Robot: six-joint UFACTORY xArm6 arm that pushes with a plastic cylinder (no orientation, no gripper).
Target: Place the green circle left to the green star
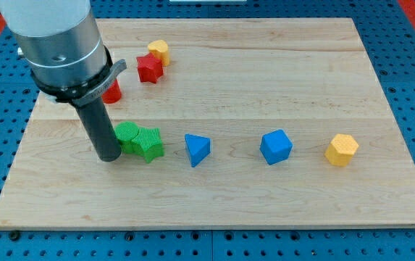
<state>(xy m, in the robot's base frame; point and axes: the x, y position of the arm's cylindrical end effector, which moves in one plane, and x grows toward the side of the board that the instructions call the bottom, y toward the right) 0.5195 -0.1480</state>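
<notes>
The green circle (127, 134) lies on the wooden board at the view's left of centre, touching the green star (148, 143) just to its right. My tip (109, 155) rests on the board right against the circle's left side, slightly below it. The rod rises from the tip to the grey arm body at the view's top left.
A blue triangle (197, 149), a blue cube (276, 147) and a yellow hexagon (342, 150) stand in a row to the right. A red star (149, 69) and a yellow block (159, 50) sit near the top. A red block (111, 91) is half hidden behind the arm.
</notes>
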